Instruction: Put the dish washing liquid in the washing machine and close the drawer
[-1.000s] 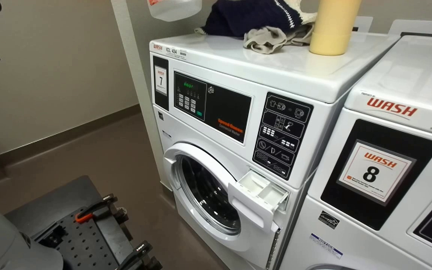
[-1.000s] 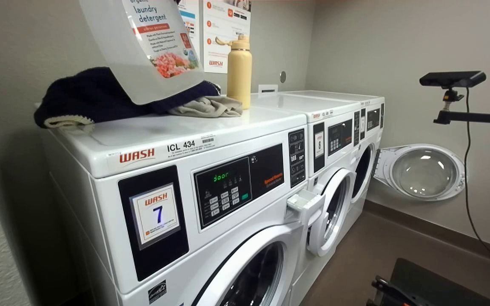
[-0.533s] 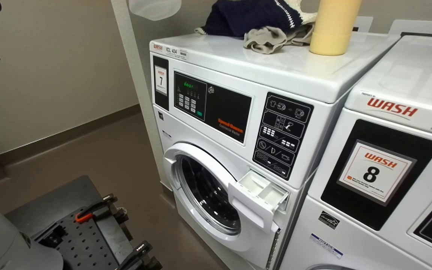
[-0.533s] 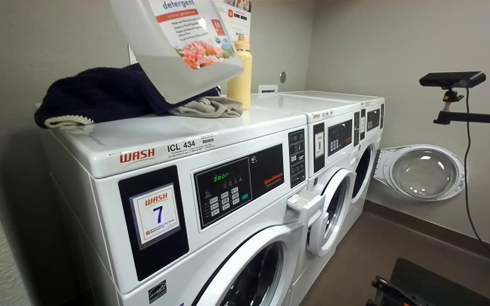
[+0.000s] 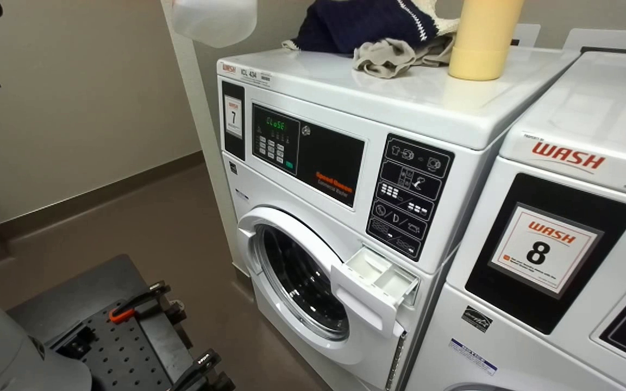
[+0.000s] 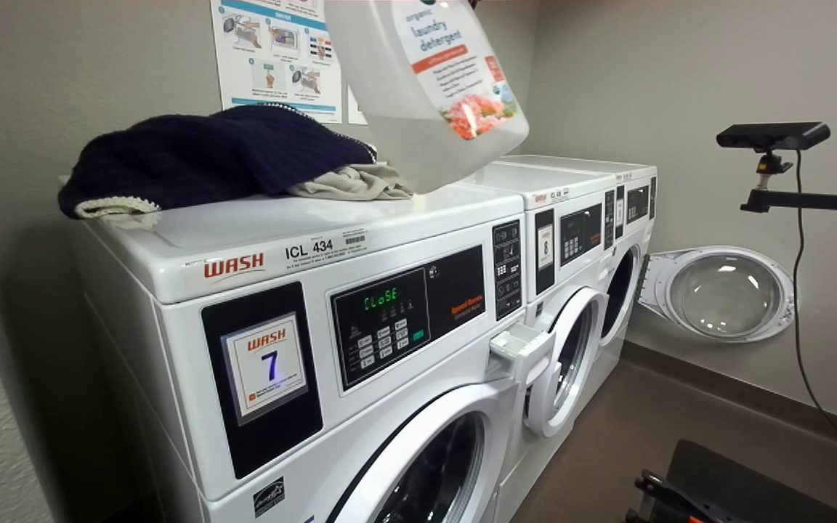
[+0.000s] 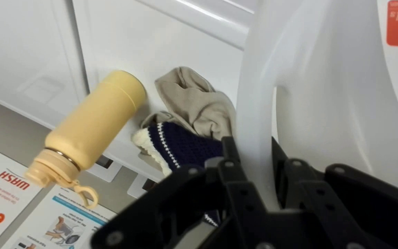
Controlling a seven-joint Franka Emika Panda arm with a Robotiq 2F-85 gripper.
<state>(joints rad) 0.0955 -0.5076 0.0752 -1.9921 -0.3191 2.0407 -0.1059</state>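
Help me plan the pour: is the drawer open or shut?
Open: in both exterior views, the drawer, its inside showing, juts from the washer.

Soft glare marks the washing machine [image 5: 356, 220]; the jug [image 6: 429, 102] blurs slightly.

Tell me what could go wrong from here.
The tilted jug, held by its handle, might swing or slip between the fingers. Lowered carelessly, it could knock the drawer, which juts open from the washer. Its mouth is out of view, so a spill cannot be ruled out.
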